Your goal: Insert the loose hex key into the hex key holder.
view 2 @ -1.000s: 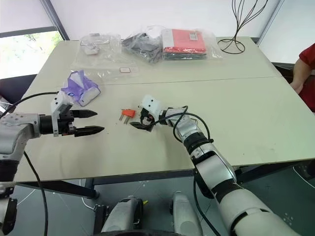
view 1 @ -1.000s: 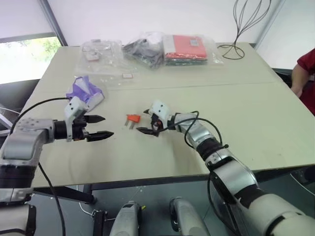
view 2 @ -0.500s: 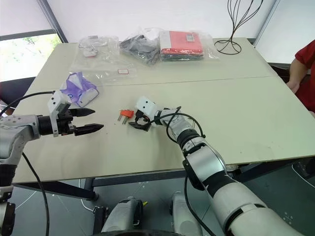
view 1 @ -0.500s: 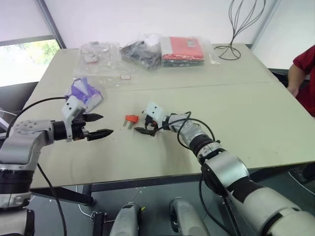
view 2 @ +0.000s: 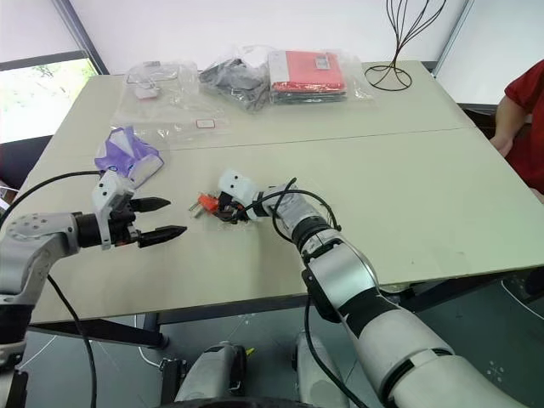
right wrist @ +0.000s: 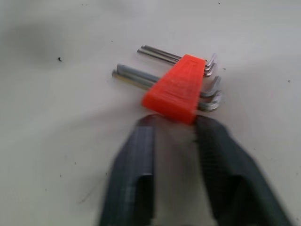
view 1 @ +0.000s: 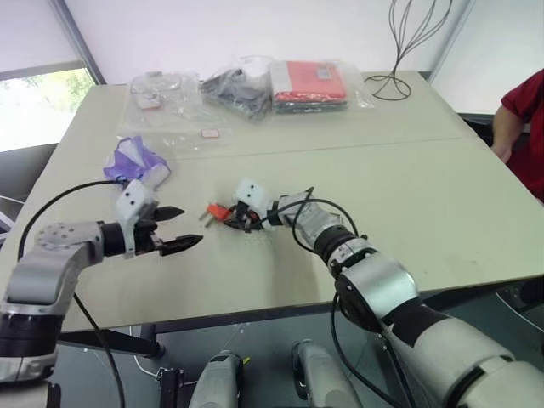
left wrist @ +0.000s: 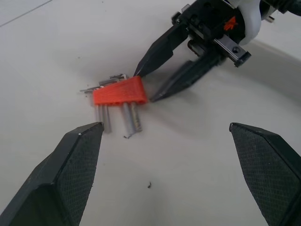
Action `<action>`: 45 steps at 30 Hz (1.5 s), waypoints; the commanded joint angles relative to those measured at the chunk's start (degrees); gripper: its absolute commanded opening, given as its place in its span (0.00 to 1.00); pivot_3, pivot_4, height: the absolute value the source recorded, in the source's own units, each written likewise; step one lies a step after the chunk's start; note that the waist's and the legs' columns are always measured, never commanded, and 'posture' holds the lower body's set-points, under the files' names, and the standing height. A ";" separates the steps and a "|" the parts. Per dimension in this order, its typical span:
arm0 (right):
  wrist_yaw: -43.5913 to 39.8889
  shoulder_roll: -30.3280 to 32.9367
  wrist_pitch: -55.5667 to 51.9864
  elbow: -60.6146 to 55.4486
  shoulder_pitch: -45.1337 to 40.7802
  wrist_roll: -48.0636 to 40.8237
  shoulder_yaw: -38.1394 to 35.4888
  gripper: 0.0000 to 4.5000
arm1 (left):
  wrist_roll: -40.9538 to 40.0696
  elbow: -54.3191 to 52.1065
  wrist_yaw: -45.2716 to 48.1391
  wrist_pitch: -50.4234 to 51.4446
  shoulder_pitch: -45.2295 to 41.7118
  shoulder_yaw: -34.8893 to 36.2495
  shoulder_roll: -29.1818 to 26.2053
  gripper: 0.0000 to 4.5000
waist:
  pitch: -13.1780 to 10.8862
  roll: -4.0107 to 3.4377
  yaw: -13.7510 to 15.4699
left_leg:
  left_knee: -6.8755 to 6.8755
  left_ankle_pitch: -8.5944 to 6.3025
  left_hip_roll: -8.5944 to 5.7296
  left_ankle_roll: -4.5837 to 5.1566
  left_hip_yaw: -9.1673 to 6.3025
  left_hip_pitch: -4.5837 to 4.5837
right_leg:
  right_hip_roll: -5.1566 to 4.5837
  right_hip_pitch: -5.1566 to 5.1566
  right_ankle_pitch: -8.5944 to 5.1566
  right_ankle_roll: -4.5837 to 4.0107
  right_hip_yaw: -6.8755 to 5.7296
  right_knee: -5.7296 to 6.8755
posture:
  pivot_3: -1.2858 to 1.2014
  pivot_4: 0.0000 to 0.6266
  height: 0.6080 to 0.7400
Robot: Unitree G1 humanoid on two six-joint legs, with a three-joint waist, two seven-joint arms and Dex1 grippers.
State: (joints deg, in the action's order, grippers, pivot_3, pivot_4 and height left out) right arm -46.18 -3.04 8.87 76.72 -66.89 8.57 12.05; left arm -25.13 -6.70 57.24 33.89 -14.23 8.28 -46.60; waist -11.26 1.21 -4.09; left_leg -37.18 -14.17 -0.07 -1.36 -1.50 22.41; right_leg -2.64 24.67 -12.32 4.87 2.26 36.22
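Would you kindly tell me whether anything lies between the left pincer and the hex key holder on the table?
Nothing visible does. Bare table is all that separates the open left pincer from the hex key holder. The right pincer sits at the holder's far end, not in between.

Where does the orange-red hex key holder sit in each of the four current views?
Left eye: hex key holder left of centre on the table.
Right eye, same spot.
Left wrist: upper left of centre.
Right wrist: just above centre.
Shared landmark: the right pincer, tips at the holder.
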 commanded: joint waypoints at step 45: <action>12.72 -5.65 -28.96 -32.04 13.40 -1.44 1.58 0.87 | 3.51 6.73 -0.34 -6.44 -6.80 -4.34 2.23 1.00 | 0.01 0.01 0.07 | 0.13 0.01 -0.02 -0.03 0.01 0.09 | 0.00 0.13 -0.02 -0.02 -0.01 -0.05 | 0.52 0.24 1.00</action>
State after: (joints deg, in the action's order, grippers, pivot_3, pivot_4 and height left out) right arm -35.47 -8.16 -19.35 45.32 -53.66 6.98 13.78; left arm -21.89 0.33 56.87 28.70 -20.01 3.46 -44.30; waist -11.25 1.22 -4.02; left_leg -37.06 -14.15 -0.09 -1.39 -1.49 22.50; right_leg -2.64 24.80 -12.34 4.85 2.25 36.18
